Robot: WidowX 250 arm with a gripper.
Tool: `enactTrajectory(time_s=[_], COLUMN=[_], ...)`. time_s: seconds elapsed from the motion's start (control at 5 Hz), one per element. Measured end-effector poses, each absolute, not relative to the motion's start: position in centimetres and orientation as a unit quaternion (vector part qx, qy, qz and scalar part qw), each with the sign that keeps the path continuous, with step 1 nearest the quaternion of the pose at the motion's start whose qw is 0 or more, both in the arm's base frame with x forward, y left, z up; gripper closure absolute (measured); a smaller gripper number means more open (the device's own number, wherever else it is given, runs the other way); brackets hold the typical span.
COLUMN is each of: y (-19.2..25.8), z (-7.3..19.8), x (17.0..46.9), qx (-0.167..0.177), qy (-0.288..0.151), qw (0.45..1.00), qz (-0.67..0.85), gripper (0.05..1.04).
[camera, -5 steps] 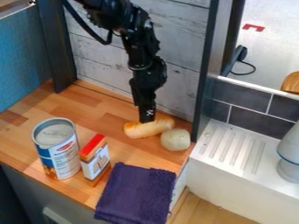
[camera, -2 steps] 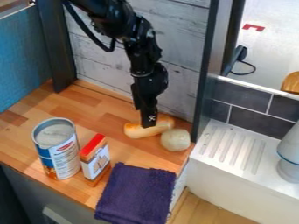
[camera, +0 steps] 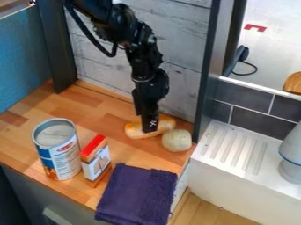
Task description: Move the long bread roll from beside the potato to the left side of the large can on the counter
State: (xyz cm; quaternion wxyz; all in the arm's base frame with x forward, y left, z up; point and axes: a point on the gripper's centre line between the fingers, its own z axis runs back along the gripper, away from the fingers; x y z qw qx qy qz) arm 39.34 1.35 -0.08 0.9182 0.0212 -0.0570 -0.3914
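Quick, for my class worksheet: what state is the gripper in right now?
Gripper: down at the bread roll; whether it is open, closed or holding the roll cannot be told.

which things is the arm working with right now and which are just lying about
In hand:
- black gripper, lowered at the bread roll
- bread roll, behind the gripper's tip

Just lying about:
- pale round thing by the roll
- can
- red-topped box
- purple cloth

a golden bread roll [camera: 135, 130] lies on the wooden counter [camera: 101, 115].
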Motion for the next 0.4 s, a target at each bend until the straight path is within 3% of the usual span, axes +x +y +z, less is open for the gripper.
enactTrajectory(time_s=[0.4], y=[1.19], z=[-1.63], x=[38.99], qx=[0.010], qy=[-0.044], qw=[0.920], qz=[-0.389], gripper=[0.083])
